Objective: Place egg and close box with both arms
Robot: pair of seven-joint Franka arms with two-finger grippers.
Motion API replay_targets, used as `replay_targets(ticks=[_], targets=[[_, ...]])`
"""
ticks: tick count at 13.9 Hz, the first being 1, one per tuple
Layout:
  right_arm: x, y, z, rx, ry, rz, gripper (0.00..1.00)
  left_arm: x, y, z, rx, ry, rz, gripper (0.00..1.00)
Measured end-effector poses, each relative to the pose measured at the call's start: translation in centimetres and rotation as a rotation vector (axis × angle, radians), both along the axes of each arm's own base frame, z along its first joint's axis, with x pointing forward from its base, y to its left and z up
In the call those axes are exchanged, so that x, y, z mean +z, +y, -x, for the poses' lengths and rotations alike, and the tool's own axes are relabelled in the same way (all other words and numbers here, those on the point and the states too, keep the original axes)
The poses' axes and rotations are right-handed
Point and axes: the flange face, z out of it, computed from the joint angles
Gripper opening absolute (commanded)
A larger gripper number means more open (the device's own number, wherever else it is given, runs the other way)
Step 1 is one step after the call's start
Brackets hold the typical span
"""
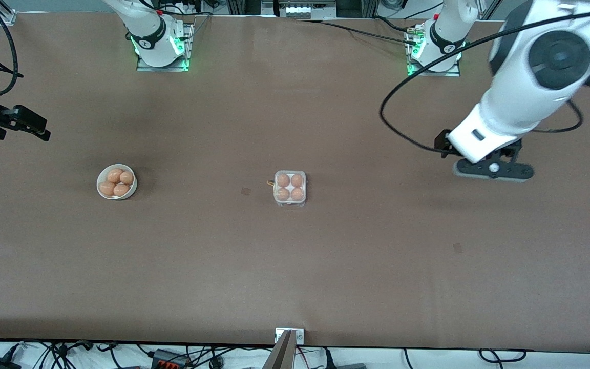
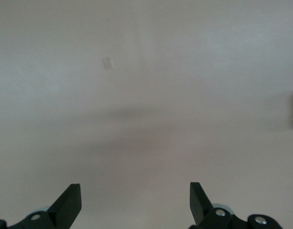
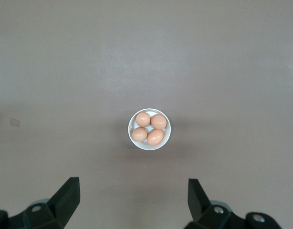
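Left gripper (image 2: pixel 135 202): black fingers spread wide, empty, hanging over bare brown table (image 1: pixel 377 266) toward the left arm's end. Right gripper (image 3: pixel 133 200): fingers spread, empty, up over the round white bowl (image 3: pixel 149 144) of four brown eggs. Small square clear-plastic egg box (image 1: pixel 290 188) sits mid-table, lid down, all four cells filled with orange-brown eggs (image 1: pixel 283 180).

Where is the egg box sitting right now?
In the front view the egg box sits mid-table holding four brown eggs, with the white bowl of eggs toward the right arm's end, about level with it. Neither hand is near it.
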Motion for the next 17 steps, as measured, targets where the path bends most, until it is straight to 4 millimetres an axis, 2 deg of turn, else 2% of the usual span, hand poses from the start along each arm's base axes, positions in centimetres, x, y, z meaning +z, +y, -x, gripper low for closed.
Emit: replay_targets(ticks=[3, 5, 6, 7, 10, 11, 14, 17], targets=[[0.0, 0.0, 0.0, 0.000, -0.001, 0.000, 1.00, 2.3, 6.2, 0.8, -0.010, -0.008, 0.032, 1.00], [0.1, 0.0, 0.0, 0.000, -0.001, 0.000, 1.00, 2.0, 11.4, 1.5, -0.012, -0.051, 0.070, 1.00], [0.1, 0.0, 0.0, 0.000, -0.001, 0.000, 1.00, 1.7, 13.1, 2.2, -0.004, -0.067, 0.082, 1.00], [0.1, 0.0, 0.0, 0.000, -0.002, 0.000, 1.00, 2.0, 13.7, 3.1, 0.000, -0.078, 0.086, 1.00], [0.1, 0.0, 0.0, 0.000, -0.002, 0.000, 1.00, 4.6, 13.3, 5.4, -0.010, -0.121, 0.087, 1.00], [0.1, 0.0, 0.0, 0.000, -0.002, 0.000, 1.00, 4.9, 13.3, 5.7, -0.011, -0.123, 0.087, 1.00], [0.0, 0.0, 0.0, 0.000, -0.001, 0.000, 1.00, 4.5, 13.7, 6.0, 0.000, -0.094, 0.082, 1.00], [0.0, 0.0, 0.0, 0.001, -0.001, 0.000, 1.00, 4.1, 12.6, 6.1, -0.018, -0.071, 0.080, 1.00]])
